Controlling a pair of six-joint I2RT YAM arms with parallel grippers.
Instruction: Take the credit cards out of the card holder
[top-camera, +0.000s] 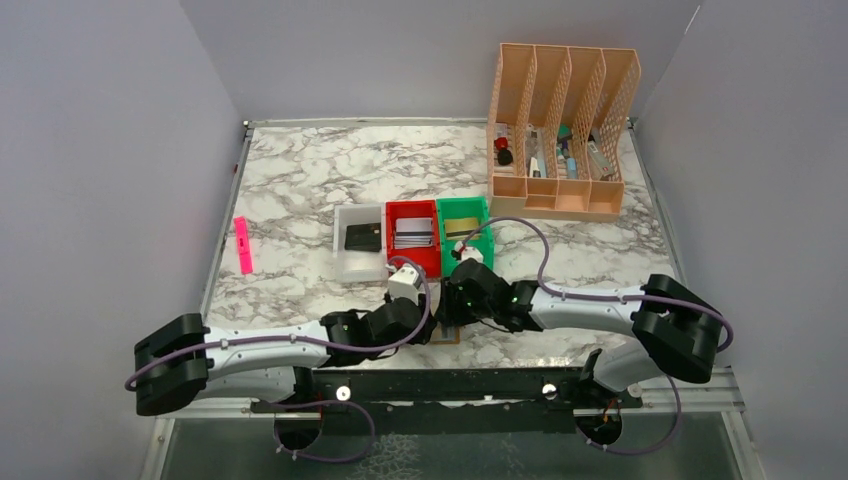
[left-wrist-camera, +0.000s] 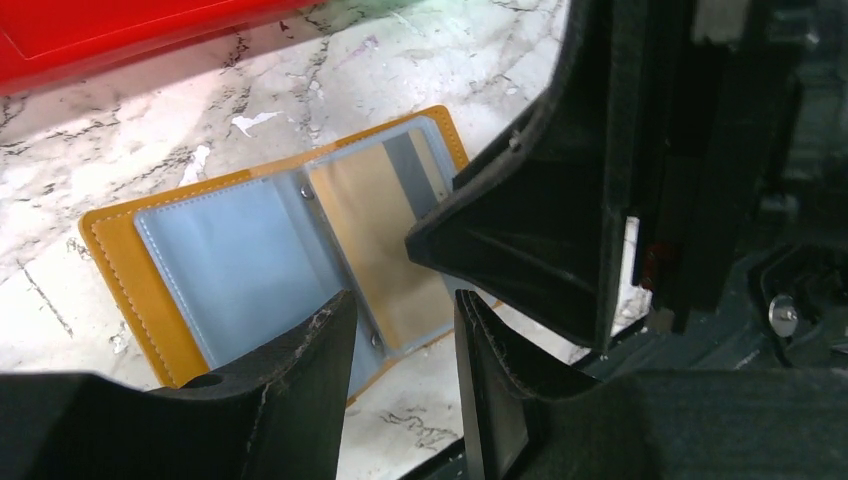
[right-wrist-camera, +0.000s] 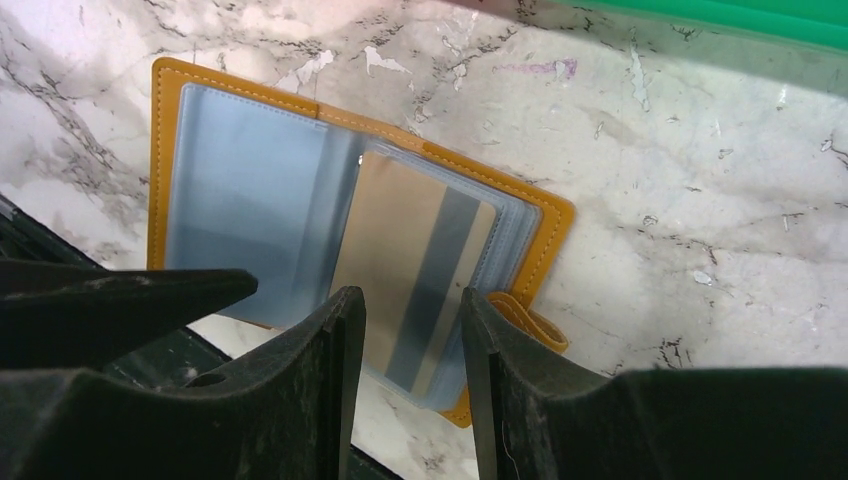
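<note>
Mostly hidden from above under the left gripper (left-wrist-camera: 402, 315) and right gripper (right-wrist-camera: 412, 300), both with jaws partly spread at its near edge: the card holder (right-wrist-camera: 240, 200). Open flat on the marble table (top-camera: 300, 180), just before the white bin (top-camera: 358, 262), red bin (top-camera: 412, 212) and green bin (top-camera: 465, 208). Mustard yellow with pale blue sleeves, a gold card (right-wrist-camera: 400, 240) with a grey stripe in the right one.

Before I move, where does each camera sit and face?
Top external: above and behind the bases, facing down over the marble table; left arm and right arm both show.
Left wrist: on the left arm, looking down past the left gripper at the open card holder; a black finger of the other arm enters right.
Right wrist: on the right arm, looking down past the right gripper at a tan card in the holder.
Shared: both wrist views frame the card holder.
</note>
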